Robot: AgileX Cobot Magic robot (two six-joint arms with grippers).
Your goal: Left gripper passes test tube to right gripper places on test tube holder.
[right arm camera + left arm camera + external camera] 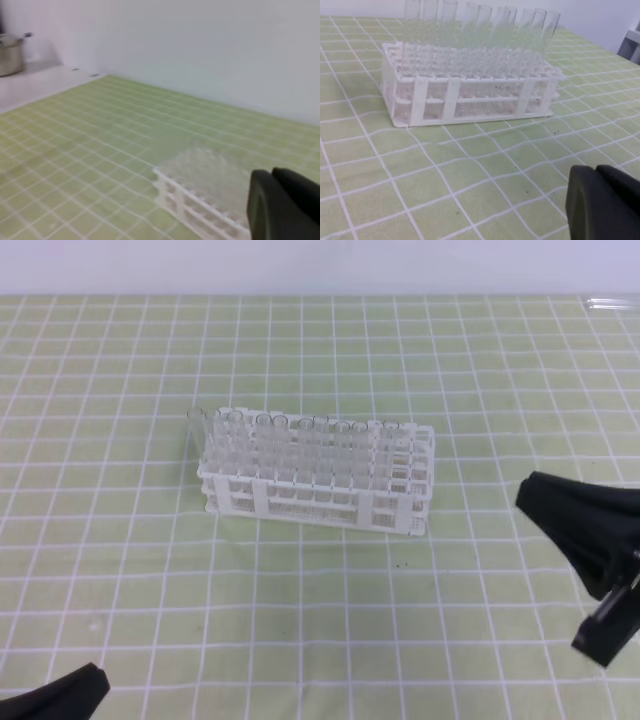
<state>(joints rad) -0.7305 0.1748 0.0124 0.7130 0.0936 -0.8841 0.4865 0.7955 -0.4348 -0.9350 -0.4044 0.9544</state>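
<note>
The white test tube holder (318, 498) stands mid-table, also seen in the left wrist view (455, 97) and partly in the right wrist view (200, 210). Several clear tubes (300, 435) stand upright along its front row (485, 35). Which of them is the task's test tube I cannot tell. My left gripper (97, 678) lies low at the front left, far from the rack; its fingers (596, 171) are shut on nothing. My right gripper (524, 496) hovers right of the rack, apart from it, shut and empty (271, 173).
A green cloth with a white grid (300, 620) covers the table. A clear glassy object (612, 305) lies at the far right back edge. A metal pot (10, 52) stands on a white surface beyond the cloth.
</note>
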